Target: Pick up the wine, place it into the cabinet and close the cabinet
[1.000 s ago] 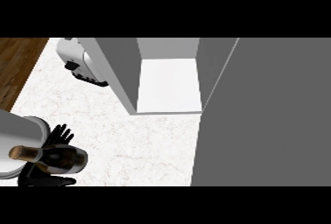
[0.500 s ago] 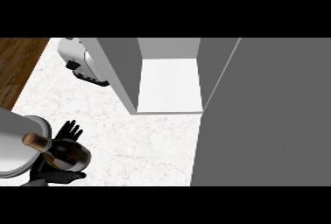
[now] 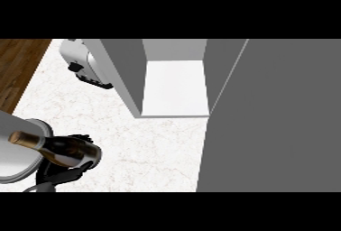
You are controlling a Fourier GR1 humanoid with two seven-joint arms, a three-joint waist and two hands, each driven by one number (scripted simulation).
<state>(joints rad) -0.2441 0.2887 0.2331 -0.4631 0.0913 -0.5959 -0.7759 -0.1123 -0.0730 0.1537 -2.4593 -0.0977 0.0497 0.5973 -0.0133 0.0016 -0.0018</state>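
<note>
A dark wine bottle [image 3: 70, 151] with a gold-capped neck [image 3: 23, 139] shows at the lower left, tilted so its neck points left. My left hand [image 3: 66, 173] is shut on its body, with black fingers curled under and behind it, and part of the glass is hidden by them. The grey forearm [image 3: 16, 155] comes in from the bottom edge. The cabinet [image 3: 174, 88] stands open at the upper middle, up and to the right of the bottle, with a bare white shelf inside. Its grey door [image 3: 273, 117] fills the right side. My right hand does not show.
A white toaster [image 3: 83, 67] stands on the marble counter [image 3: 146, 149] just left of the cabinet's left wall [image 3: 123, 72]. Wooden floor [image 3: 20, 63] shows beyond the counter's left edge.
The fingers that stood straight beside the bottle have curled round it. The bottle has tipped further over and shifted slightly up.
</note>
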